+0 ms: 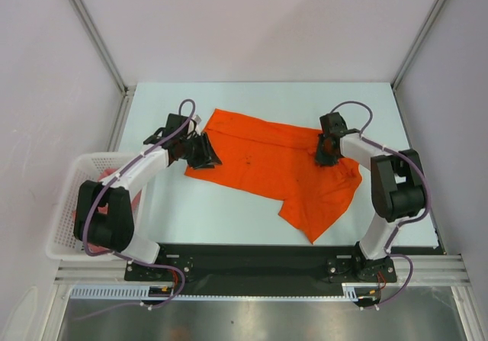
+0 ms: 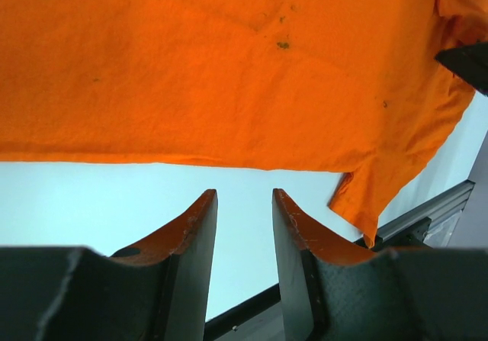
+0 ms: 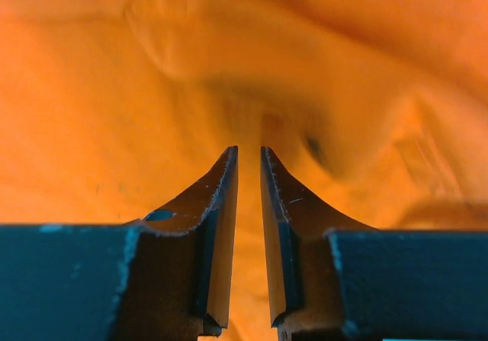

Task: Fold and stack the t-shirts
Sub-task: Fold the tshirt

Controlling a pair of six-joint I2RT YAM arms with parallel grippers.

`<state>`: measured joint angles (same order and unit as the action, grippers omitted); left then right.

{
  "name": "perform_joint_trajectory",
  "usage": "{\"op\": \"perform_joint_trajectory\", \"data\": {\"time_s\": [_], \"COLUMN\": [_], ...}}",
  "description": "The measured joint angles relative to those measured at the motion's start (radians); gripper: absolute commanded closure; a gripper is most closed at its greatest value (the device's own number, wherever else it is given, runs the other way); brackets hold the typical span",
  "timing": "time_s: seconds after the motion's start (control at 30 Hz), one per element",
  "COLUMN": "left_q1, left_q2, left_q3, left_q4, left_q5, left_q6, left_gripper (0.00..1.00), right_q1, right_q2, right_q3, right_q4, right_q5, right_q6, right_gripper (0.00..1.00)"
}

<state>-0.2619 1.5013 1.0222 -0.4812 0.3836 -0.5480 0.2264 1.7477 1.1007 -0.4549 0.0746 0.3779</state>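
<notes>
The bright orange t-shirt point(image 1: 267, 162) lies spread on the table, one sleeve pointing to the near right. My left gripper point(image 1: 204, 152) is raised at the shirt's left edge. In the left wrist view its jaws point(image 2: 244, 197) are open and empty over bare table, with the shirt's hem point(image 2: 229, 159) just ahead. My right gripper point(image 1: 328, 149) is down on the shirt's right part. In the right wrist view its jaws point(image 3: 248, 154) stand a narrow gap apart, tips pressed at puckered orange cloth point(image 3: 152, 89). A bit of salmon-pink shirt point(image 1: 107, 175) shows in the basket.
A white lattice basket point(image 1: 65, 226) stands off the table's left edge beside the left arm. The pale table point(image 1: 229, 211) is bordered by a black rail along the near edge and grey walls at the back and sides.
</notes>
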Motion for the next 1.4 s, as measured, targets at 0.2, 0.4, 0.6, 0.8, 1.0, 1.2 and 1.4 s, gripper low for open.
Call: {"op": "perform_joint_trajectory", "data": {"time_s": [0.2, 0.4, 0.6, 0.8, 1.0, 1.2, 1.4], "left_q1": [0.0, 0.0, 0.0, 0.0, 0.0, 0.0, 0.0], "left_q2": [-0.051, -0.084, -0.087, -0.087, -0.081, -0.071, -0.069], "left_q3": [-0.028, -0.032, -0.033, -0.033, -0.033, -0.033, -0.033], "left_q4": [-0.003, -0.008, -0.017, -0.022, -0.022, -0.021, -0.022], "left_q5": [0.01, 0.011, 0.011, 0.012, 0.014, 0.019, 0.021], "left_q6": [0.0, 0.008, 0.011, 0.011, 0.01, 0.008, 0.008], "left_gripper": [0.59, 0.59, 0.59, 0.59, 0.59, 0.59, 0.59], "right_q1": [-0.014, -0.069, -0.081, -0.077, -0.078, -0.07, -0.057], "right_q2": [0.105, 0.191, 0.2, 0.139, 0.03, 0.062, 0.131], "right_q3": [0.08, 0.256, 0.335, 0.251, 0.124, 0.111, 0.115], "right_q4": [0.035, 0.04, 0.04, 0.025, 0.034, 0.059, 0.077], "right_q5": [0.031, 0.065, 0.053, -0.002, -0.04, -0.042, -0.039], "right_q6": [0.002, -0.027, -0.037, -0.005, 0.016, -0.023, -0.058], "right_gripper": [0.75, 0.71, 0.61, 0.59, 0.91, 0.81, 0.72]}}
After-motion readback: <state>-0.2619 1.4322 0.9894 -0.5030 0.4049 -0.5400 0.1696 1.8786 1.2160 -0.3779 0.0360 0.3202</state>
